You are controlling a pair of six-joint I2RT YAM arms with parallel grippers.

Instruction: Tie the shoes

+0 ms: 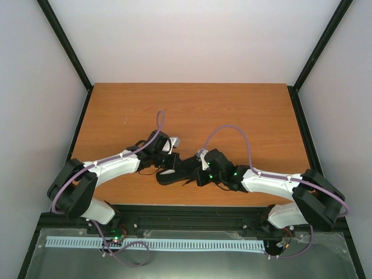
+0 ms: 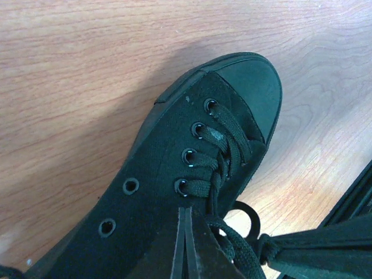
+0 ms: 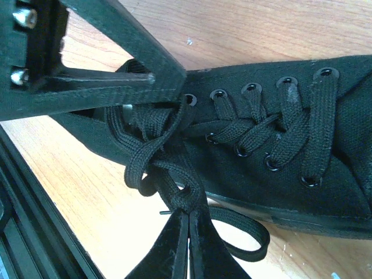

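A black low-top shoe [image 1: 174, 177] lies on the wooden table [image 1: 232, 110] near its 6 o'clock edge in the top view, between the tips of both arms and mostly hidden by them. From the left wrist its long axis runs from 7 to 1 o'clock, with the toe cap [image 2: 253, 90] pointing to 1 o'clock. From the right wrist it lies level, toe end toward 3 o'clock. The right gripper [image 3: 189, 221] is clamped on a crossed bunch of the laces [image 3: 151, 157] beside the shoe. The left gripper [image 2: 185, 218] has its fingers pressed together by the top eyelets; whether lace lies between them cannot be told
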